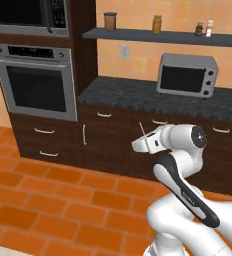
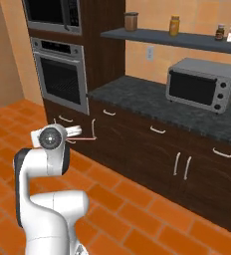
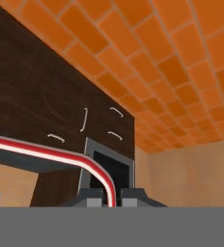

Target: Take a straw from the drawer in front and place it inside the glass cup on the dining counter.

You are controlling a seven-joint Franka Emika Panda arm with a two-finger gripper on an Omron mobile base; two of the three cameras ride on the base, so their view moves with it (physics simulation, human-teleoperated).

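Straw [image 3: 46, 150]: pinched by the short end past its bend, so the long striped length stands free of the hand; a thin line above the wrist in the left base view.
Jaws: shut narrow on the straw, gripper [image 3: 111, 198] mid-air over the orange tile floor [image 1: 48, 200].
Drawers [image 1: 104, 116]: all closed below the black granite worktop [image 1: 138, 95].
Stage (my reading): straw in hand, carry to the cup is pending.
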